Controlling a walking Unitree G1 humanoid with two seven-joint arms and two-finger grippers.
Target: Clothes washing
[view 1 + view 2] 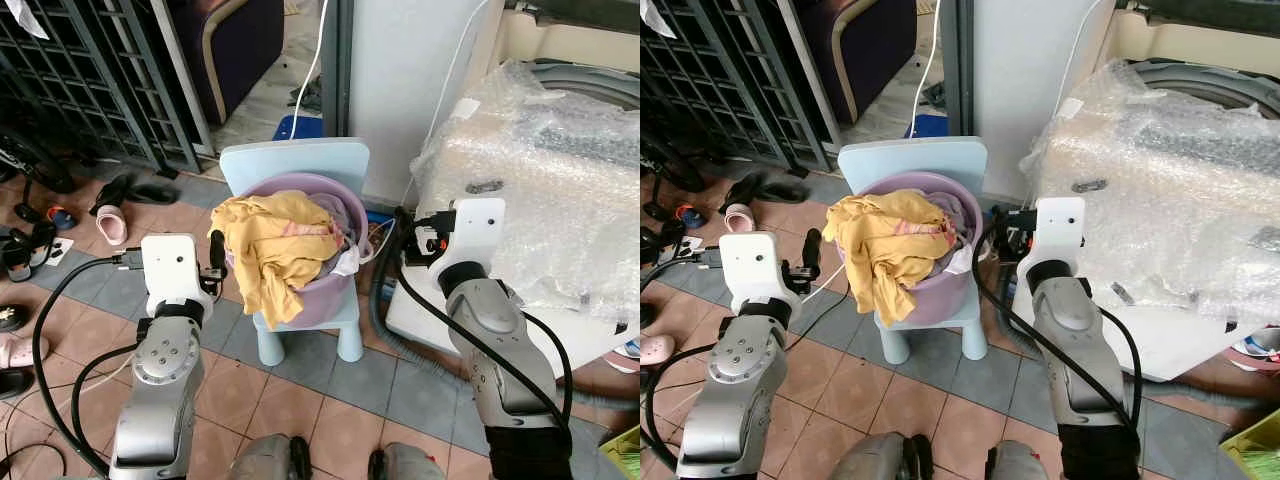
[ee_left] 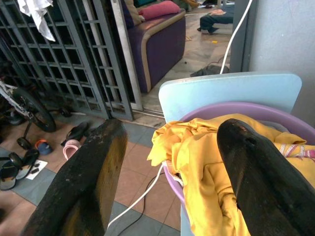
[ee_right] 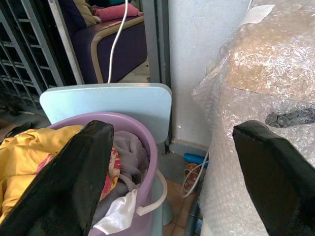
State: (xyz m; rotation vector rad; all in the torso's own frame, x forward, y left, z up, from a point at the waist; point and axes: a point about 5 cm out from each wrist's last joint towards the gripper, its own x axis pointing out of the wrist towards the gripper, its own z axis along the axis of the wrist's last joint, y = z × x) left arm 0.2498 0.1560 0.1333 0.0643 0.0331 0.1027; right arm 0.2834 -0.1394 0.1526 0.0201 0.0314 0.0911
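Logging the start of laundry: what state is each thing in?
Purple basin: on the blue chair, heaped full.
Yellow garment: on top, hanging over the rim.
Washing machine: covered in bubble wrap.
Left gripper: fingers open, empty.
Right gripper: fingers open, empty.

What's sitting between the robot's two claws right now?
A purple basin heaped with laundry, a yellow garment on top, on a pale blue chair, between left gripper and right gripper in the eye views.

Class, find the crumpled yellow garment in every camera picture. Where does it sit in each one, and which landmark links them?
Left eye view: crumpled yellow garment, centre.
Right eye view: left of centre.
Left wrist view: lower right.
Right wrist view: lower left.
Shared landmark: the round purple plastic basin under it.
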